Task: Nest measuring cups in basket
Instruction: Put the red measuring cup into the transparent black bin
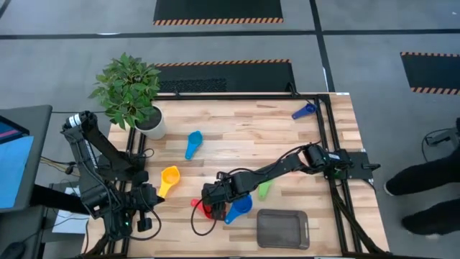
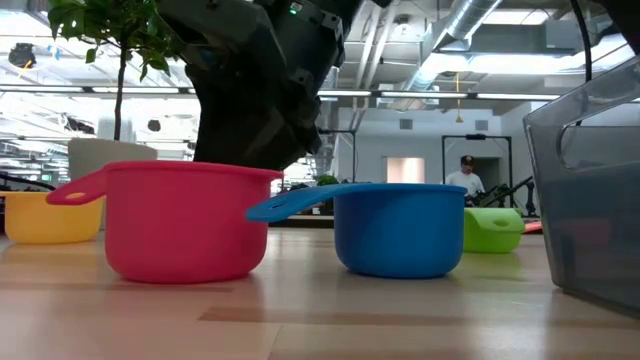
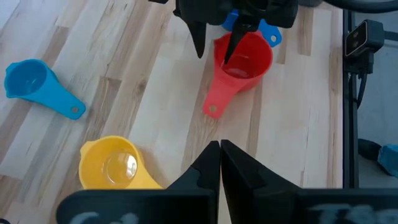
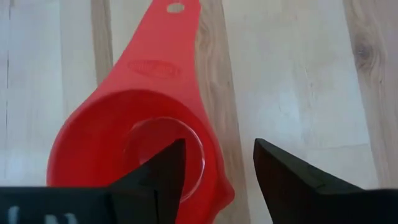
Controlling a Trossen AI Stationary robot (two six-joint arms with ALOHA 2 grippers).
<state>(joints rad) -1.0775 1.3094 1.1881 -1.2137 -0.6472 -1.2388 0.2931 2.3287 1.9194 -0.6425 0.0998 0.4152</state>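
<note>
A red measuring cup (image 1: 202, 209) stands upright on the table near the front, its handle (image 4: 163, 37) pointing away from my right gripper. My right gripper (image 4: 217, 146) is open and points down over it. One finger (image 4: 165, 168) is inside the bowl and the other (image 4: 280, 171) outside, on either side of the cup's wall (image 4: 214, 180); I see no touch. A blue cup (image 1: 241, 207) stands right beside the red one. The grey plastic basket (image 1: 282, 228) sits at the front right. My left gripper (image 3: 220, 149) is shut and empty at the table's front left.
A green cup (image 1: 264, 189), a yellow cup (image 1: 169, 178) and a light blue cup (image 1: 193, 142) lie spread over the middle of the table. A dark blue cup (image 1: 303, 111) is at the far right. A potted plant (image 1: 129, 90) stands at the far left.
</note>
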